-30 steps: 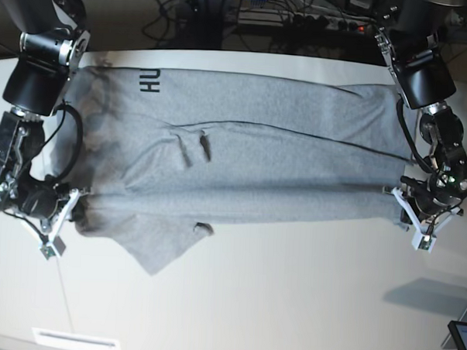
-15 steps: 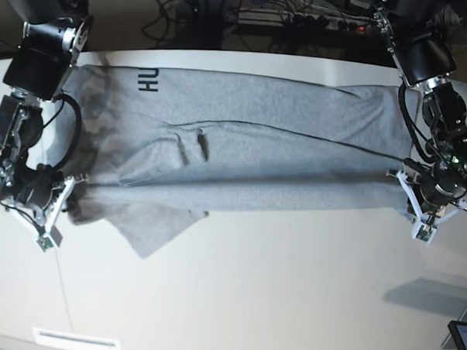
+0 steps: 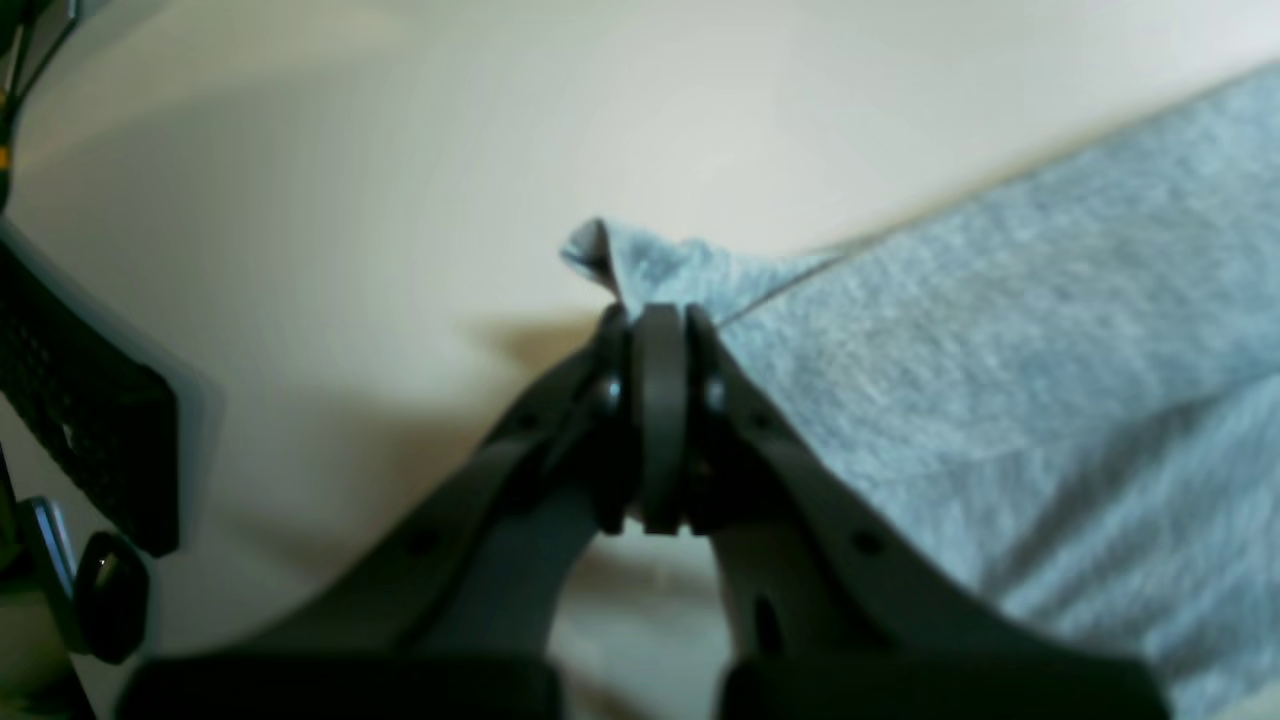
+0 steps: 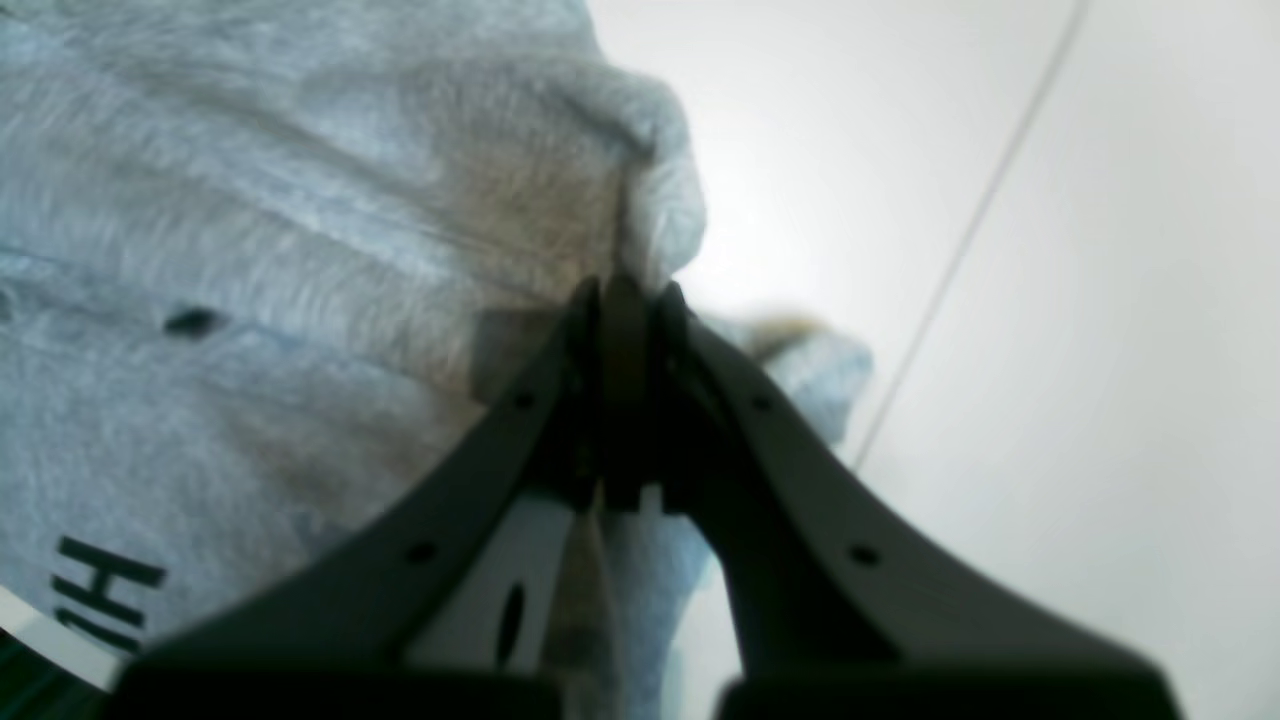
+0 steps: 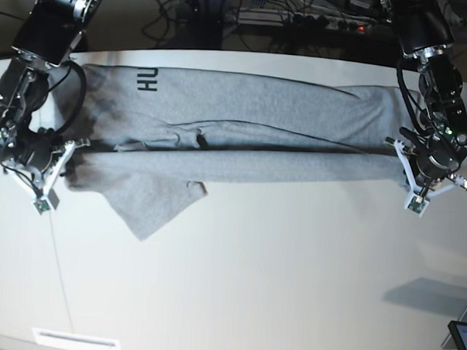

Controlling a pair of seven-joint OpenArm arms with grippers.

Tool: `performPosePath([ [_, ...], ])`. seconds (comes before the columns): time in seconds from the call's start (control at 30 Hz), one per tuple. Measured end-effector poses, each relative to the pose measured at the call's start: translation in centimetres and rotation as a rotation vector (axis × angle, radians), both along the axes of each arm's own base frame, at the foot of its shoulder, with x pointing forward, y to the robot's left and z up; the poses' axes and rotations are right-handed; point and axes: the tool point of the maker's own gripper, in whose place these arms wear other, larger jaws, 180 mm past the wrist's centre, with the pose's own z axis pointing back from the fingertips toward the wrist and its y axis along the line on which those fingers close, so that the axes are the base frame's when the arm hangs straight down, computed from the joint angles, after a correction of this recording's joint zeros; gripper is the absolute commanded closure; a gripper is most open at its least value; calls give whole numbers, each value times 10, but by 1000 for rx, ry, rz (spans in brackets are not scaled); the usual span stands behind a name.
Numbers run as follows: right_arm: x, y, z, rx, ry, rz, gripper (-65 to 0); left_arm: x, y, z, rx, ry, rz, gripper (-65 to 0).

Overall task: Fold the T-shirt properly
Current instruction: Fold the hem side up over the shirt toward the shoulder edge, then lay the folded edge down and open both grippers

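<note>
My left gripper (image 3: 645,330) is pinched fully closed on a corner of the T-shirt (image 5: 243,133), with a small tuft of grey cloth poking out past the tips. My right gripper (image 4: 620,300) is clamped just as tightly on a bunched edge at the other end, near the black lettering (image 4: 100,590). The shirt lies stretched lengthwise across the white table (image 5: 275,285), its far long edge lifted between my two grips and doubled over toward the near edge, while a loose sleeve (image 5: 151,206) trails out away from me on the right arm's side.

To do this fold well, I judge I should carry both ends across at the same pace and height, keeping the cloth taut enough that the crease runs straight but not so taut it slips from the jaws. I want the lifted edge to land parallel with the near edge before I let go. The trailing sleeve may need tucking afterward.
</note>
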Motion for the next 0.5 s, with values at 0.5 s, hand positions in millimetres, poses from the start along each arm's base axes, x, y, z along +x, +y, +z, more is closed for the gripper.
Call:
performPosePath([
  [0.5, -37, 7, -30, 17, 96, -4, 0, -24, -3, -21, -6, 69, -8, 0],
])
